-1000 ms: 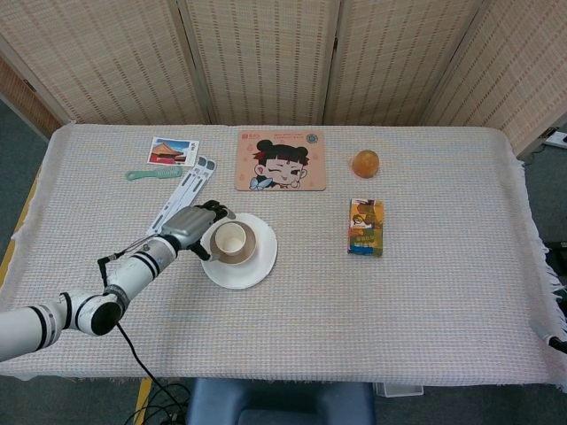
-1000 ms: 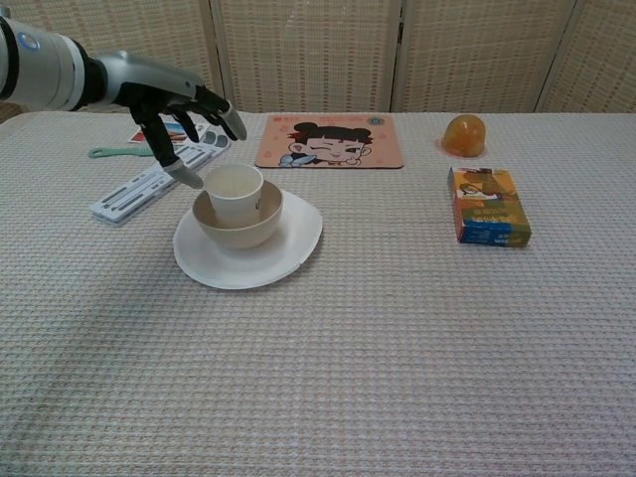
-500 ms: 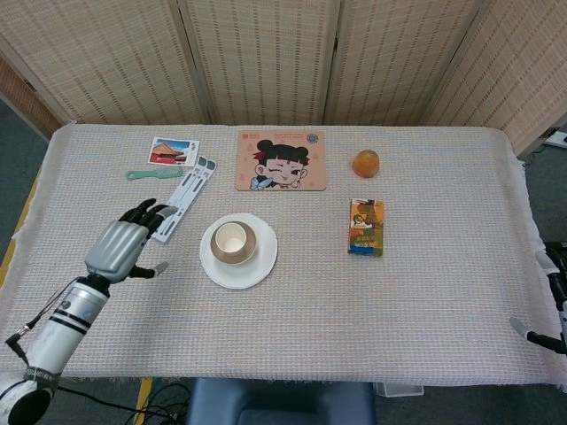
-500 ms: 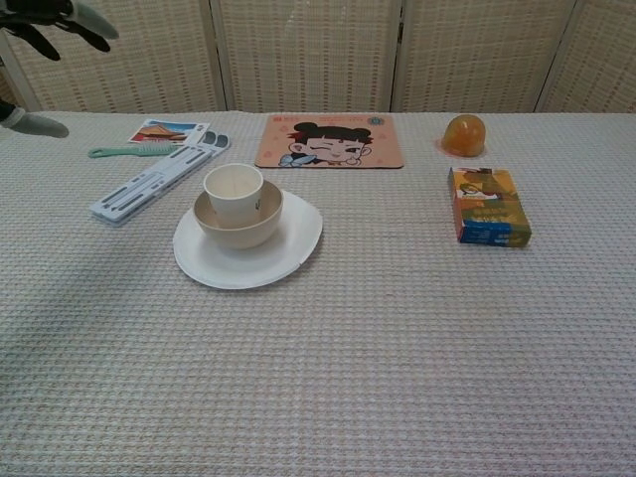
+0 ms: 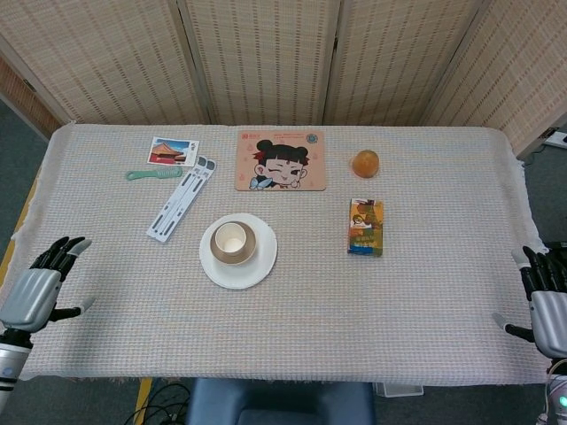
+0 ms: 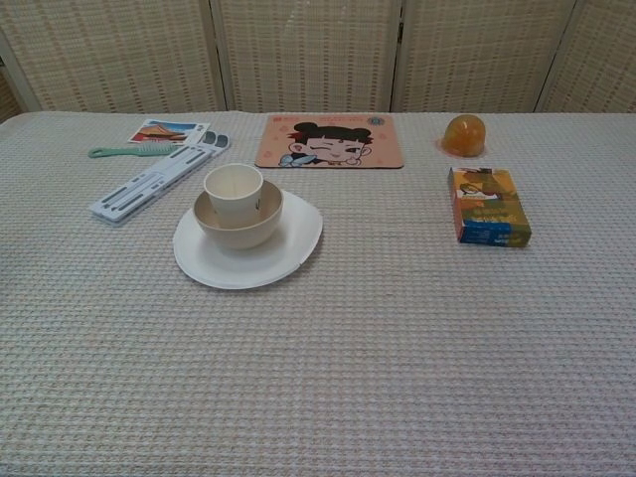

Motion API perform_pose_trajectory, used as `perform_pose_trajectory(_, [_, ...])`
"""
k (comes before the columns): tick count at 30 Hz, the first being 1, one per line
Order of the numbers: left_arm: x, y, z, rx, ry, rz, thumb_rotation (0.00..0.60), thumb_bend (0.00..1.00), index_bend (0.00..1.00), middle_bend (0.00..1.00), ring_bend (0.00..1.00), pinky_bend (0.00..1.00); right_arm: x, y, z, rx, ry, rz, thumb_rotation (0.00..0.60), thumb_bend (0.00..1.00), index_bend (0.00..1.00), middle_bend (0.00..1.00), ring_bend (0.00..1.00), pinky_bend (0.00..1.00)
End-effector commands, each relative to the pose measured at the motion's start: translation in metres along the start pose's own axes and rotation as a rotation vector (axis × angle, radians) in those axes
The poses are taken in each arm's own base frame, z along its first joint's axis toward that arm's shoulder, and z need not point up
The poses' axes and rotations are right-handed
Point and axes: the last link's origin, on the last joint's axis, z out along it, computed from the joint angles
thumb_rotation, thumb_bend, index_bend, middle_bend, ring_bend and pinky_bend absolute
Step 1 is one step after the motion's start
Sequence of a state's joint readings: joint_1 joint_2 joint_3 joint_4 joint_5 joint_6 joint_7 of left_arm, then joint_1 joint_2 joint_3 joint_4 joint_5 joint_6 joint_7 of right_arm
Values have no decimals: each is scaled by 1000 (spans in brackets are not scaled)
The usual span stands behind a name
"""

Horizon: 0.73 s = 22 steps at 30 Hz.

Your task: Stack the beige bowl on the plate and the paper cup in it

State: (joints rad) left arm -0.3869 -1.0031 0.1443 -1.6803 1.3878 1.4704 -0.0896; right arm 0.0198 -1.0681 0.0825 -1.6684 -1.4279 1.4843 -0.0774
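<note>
My left hand [image 5: 34,288] has pulled back from the stack to the near left edge of the surface [image 5: 425,292], fingers spread, holding nothing; my right hand [image 5: 547,297] sits at the right edge, equally empty. That retreat suggests the job is finished. The paper cup [image 6: 234,192] stands upright, mouth up, long axis vertical, inside the beige bowl [image 6: 238,227], which rests on the white plate [image 6: 288,253], left of centre and well apart from both hands.

front cloth bare | stack's left: white rack [image 5: 182,198] | right: box [image 5: 366,227] well apart
</note>
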Motion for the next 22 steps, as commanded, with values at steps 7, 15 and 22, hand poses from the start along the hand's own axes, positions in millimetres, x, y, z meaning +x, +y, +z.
perform_pose_trajectory(7, [-24,-29,-24,37,79,61,600,258,98,108,0,199,-3,-6,-3,-16,13,-19,600,129,0,0,0,0])
perform_pose_trajectory(15, [-28,-28,-29,5,108,71,600,258,100,108,0,199,0,-10,-14,-26,32,-15,600,129,0,0,0,0])
perform_pose_trajectory(22, [-25,-32,-31,12,107,58,600,258,101,108,0,198,-10,-18,-10,-2,-1,-44,600,129,0,0,0,0])
